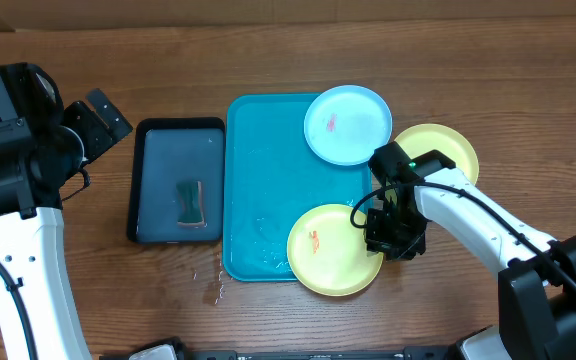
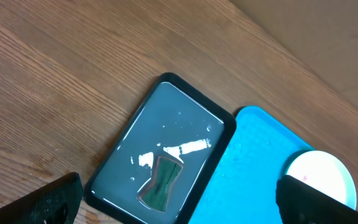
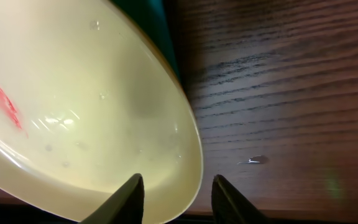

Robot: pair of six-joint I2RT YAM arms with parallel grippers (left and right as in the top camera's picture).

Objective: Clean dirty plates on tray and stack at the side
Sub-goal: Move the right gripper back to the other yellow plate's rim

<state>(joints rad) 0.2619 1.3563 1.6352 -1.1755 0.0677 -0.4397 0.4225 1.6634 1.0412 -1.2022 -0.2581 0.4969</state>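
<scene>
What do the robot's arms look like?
Both have white tube-shaped links and chunky black joints. The right arm has a black cable looping beside it and a tiny green light. The left arm has a cable too. The left end effector and right end effector are black, with dark pointed fingers.

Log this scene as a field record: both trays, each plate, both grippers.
turquoise tray: mid-table, water droplets on it
blue plate: on the tray's far right corner, small red smear
front yellow plate: overhangs the tray's near right corner, red smear
far yellow plate: on the table right of the tray, no smear visible
dark tray: left of the turquoise tray, holds a sponge
left gripper: open, empty, left of the dark tray
right gripper: open, fingers straddle the front yellow plate's rim
</scene>
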